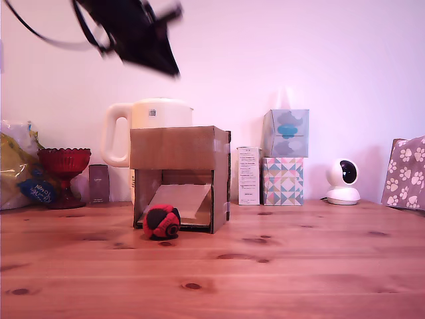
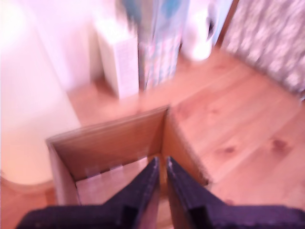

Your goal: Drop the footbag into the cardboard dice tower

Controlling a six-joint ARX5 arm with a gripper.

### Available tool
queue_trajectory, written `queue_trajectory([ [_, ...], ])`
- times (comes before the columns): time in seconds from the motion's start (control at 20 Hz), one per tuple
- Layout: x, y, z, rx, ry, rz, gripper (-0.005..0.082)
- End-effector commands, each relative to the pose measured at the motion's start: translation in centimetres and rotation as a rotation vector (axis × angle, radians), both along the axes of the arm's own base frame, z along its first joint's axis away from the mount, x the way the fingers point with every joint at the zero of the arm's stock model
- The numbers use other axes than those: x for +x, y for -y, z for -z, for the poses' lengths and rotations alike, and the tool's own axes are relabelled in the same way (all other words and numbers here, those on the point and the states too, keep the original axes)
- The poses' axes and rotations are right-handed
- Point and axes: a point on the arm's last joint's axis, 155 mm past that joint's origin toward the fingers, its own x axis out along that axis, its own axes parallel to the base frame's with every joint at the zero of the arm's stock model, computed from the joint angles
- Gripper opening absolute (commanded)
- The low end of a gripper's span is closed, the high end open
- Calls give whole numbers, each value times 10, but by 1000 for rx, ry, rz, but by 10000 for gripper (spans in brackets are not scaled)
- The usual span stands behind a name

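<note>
Centrally on a wooden table (image 1: 299, 266), the cardboard dice tower (image 1: 180, 178) is seen: a plain brown box with a cut-out lower front that shows a slanted ramp, placed so anything dropped in at the top is rolled out forwards. The footbag (image 1: 161, 222), a small red and black ball, is found on the table at the foot of that ramp, touching or just beside the opening, which suggests the drop is already done. The gripper (image 2: 161, 168) is held high above the box, blurred in the exterior view. In the wrist view its two dark fingers (image 2: 140, 187) are drawn almost together with only a thin gap, and nothing is gripped between them (the open top of the box lies right below). Behind, a white kettle (image 1: 143, 119), a red goblet (image 1: 64, 163), stacked tissue boxes (image 1: 284, 154) and a small white camera (image 1: 343, 181) are ranged along the wall
</note>
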Motion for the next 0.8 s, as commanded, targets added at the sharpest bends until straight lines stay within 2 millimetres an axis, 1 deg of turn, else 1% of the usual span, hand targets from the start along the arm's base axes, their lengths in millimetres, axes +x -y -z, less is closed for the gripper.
queue_trajectory([
  [0.0, -9, -3, 25, -11, 11, 0, -24],
  [0.15, -29, -17, 35, -82, 96, -41, -24],
  [0.25, -43, -27, 51, -110, 115, -68, -24],
  [0.35, -58, -34, 74, -125, 87, -82, -24],
  [0.5, -77, -51, 116, -98, 36, -130, -24],
  [0.6, -93, -60, 143, -82, -16, -143, -24],
  [0.7, -111, -68, 162, -78, -55, -151, -24],
  [0.75, -119, -71, 167, -87, -71, -156, -24],
])
